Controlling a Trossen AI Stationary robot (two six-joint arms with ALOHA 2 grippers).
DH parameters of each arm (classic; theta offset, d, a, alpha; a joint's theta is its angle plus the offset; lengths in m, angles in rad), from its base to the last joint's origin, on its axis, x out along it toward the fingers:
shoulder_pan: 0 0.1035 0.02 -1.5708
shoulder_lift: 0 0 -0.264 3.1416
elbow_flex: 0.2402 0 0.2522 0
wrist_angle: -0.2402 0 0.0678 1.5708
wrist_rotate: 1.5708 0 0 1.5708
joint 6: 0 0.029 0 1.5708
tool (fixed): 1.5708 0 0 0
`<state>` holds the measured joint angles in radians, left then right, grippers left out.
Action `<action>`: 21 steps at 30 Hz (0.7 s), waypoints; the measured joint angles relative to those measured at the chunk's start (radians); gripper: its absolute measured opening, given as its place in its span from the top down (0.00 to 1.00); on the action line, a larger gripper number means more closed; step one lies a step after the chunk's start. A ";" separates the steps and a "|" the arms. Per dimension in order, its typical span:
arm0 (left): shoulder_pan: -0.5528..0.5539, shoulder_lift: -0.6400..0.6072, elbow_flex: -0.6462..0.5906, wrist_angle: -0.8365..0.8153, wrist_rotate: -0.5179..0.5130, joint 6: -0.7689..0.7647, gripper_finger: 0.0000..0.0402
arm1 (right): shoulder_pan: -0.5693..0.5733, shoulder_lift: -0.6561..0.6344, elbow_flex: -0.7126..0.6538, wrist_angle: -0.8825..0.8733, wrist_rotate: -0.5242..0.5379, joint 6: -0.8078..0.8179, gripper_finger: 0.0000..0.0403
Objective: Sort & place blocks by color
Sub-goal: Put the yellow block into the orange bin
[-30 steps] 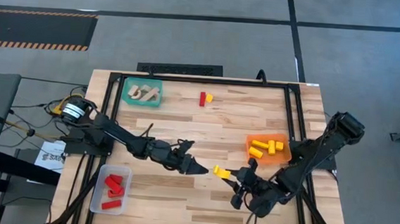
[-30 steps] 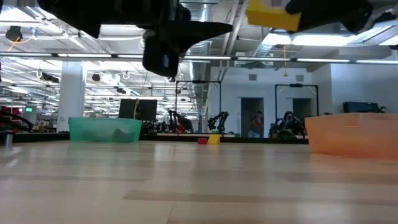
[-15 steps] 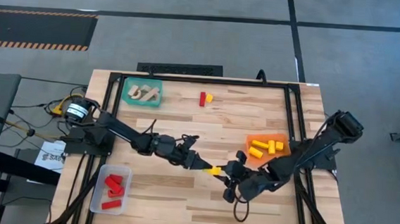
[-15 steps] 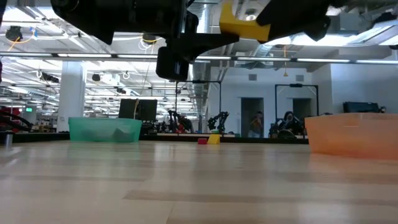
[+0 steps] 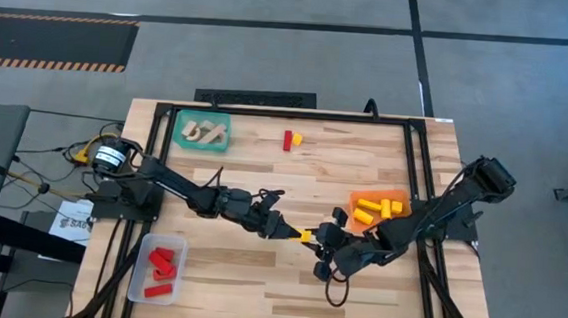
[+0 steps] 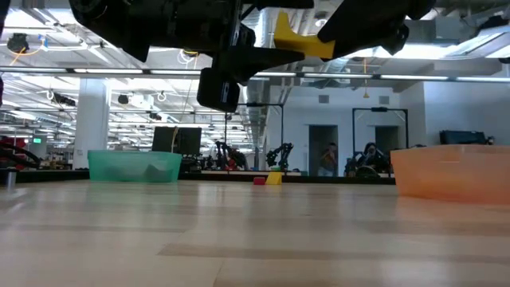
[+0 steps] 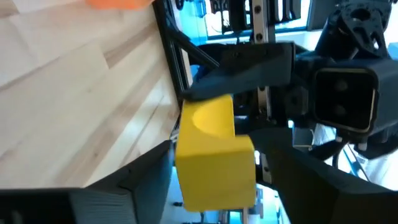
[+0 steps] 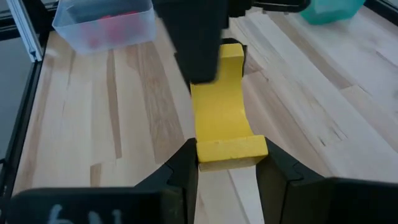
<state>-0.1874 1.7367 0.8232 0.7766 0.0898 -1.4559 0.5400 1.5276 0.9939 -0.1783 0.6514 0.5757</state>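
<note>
A yellow block [image 5: 306, 235] with a round notch in one face hangs in the air over the middle of the table. My right gripper [image 8: 227, 158] is shut on its near end. My left gripper [image 7: 214, 180] comes level from the table's left, open, with one finger on each side of the block's free end [image 7: 214, 155]. A red block [image 5: 287, 139] and a yellow block [image 5: 296, 138] lie side by side on the table near its far edge. My right gripper pinches the yellow block's end [image 8: 230, 149] between its two fingers, one on each side face. It comes from the table's right, slanting downward, and the block sticks out ahead of the fingers, clear of the table. My left gripper's fingers [image 7: 146, 180] flank the free end; whether they touch it, I cannot tell.
A teal tray [image 5: 221, 135] with pale wood blocks stands at the far left. An orange tray [image 5: 400, 219] with yellow blocks sits at the right, just behind my right arm. A clear tray [image 5: 141, 274] with red blocks lies at the near left.
My right gripper has carried the yellow block toward the table's left and a little toward its far edge, turning its wrist. My left gripper has moved a little toward the table's far edge, and the block's free end now lies between its fingers.
</note>
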 joint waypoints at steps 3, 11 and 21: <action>0.006 0.000 0.000 0.000 0.000 0.000 0.47 | 0.000 0.000 0.000 0.000 -0.001 -0.002 0.69; 0.006 0.000 0.000 -0.007 0.002 -0.005 0.68 | 0.000 0.000 0.000 0.000 0.001 -0.007 0.69; 0.006 0.000 -0.001 -0.012 -0.004 -0.005 0.74 | 0.001 0.000 0.000 -0.005 0.003 -0.017 0.66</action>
<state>-0.1814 1.7367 0.8227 0.7647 0.0854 -1.4612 0.5411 1.5272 0.9943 -0.1831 0.6544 0.5588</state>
